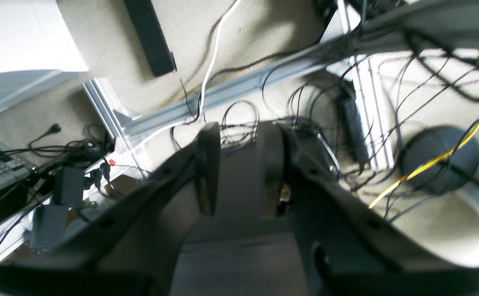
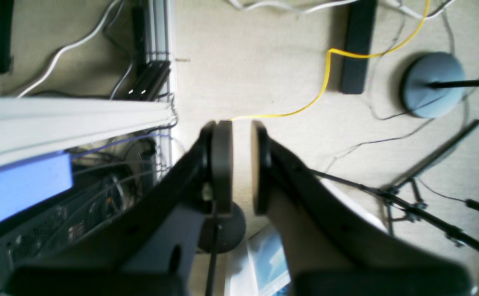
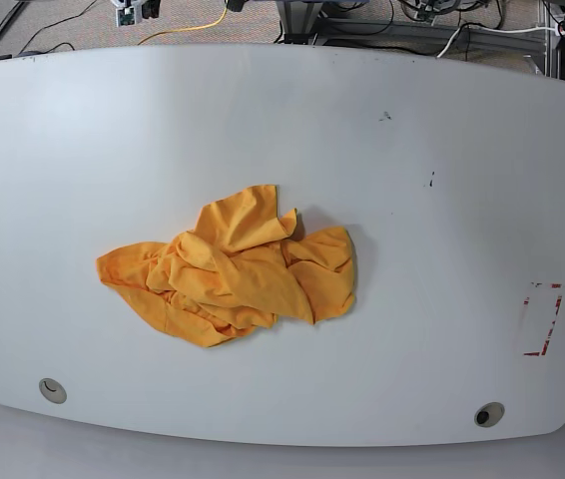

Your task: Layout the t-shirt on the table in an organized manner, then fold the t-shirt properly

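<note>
On table [image 3: 442, 120], crumpled t-shirt [image 3: 233, 274].

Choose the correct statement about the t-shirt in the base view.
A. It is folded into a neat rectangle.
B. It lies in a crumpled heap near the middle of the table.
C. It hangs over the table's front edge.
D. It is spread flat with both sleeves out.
B: the t-shirt is a wrinkled bunch on the table, well inside its edges, with no end effector touching it.

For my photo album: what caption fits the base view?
Crumpled orange-yellow t-shirt heaped mid-table on a white table, not yet laid out.
</note>
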Robot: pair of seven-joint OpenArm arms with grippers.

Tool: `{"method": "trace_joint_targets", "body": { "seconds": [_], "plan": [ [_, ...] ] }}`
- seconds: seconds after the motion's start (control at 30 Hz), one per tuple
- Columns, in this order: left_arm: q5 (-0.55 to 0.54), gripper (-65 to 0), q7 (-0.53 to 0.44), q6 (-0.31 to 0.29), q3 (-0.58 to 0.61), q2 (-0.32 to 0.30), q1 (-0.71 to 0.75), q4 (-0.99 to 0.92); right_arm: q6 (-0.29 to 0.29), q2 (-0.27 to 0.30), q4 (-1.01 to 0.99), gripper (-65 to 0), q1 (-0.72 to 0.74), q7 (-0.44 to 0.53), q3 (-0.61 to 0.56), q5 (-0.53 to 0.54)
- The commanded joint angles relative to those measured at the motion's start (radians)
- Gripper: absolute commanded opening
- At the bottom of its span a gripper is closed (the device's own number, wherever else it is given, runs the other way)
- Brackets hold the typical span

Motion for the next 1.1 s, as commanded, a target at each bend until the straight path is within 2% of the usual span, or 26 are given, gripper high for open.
{"method": "trace_joint_targets", "body": {
  "seconds": [0.0, 0.57, 1.07],
  "plan": [
    [0.001, -50.9, -0.013, 0.011, 0.000, -0.014, 0.019, 0.028, -0.003, 0.007, 0.051, -58.1, -0.036, 0.009, 0.029, -0.002],
    [-0.003, -51.1, -0.011, 0.004, -0.003, -0.025, 0.046, 0.169, 0.003, -0.032, 0.231, -58.4, -0.100, 0.042, 0.178, -0.001],
    [0.001, -50.6, -0.010, 0.006, 0.004, -0.018, 0.034, 0.245, -0.001, -0.020, 0.321, -58.2, -0.094, 0.041, 0.155, -0.009]
  ]
}}
